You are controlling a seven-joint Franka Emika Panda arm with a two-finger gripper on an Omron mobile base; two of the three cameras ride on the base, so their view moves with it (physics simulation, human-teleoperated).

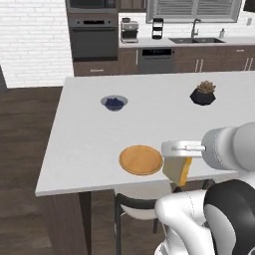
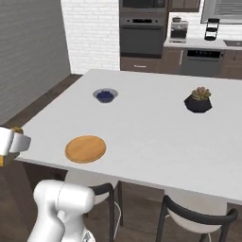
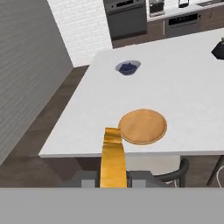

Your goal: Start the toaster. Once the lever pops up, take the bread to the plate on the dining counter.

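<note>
Left base view has the orange-tan wooden plate [image 1: 141, 160] lying bare near the front edge of the white dining surface [image 1: 89, 144], nothing on it. Further back sits a small grey bowl [image 1: 114, 102] holding blue berries [image 1: 114, 102], and off to the right a dark faceted pot [image 1: 202, 96] with a succulent. The hand [image 1: 180, 158] hangs just beside the plate's right rim, its fingers pinched narrow on the slice of bread [image 1: 178, 171], which is held up in the air short of the surface's front edge, not on the plate. Dark-framed chairs [image 1: 130, 204] are tucked under the surface below.
</note>
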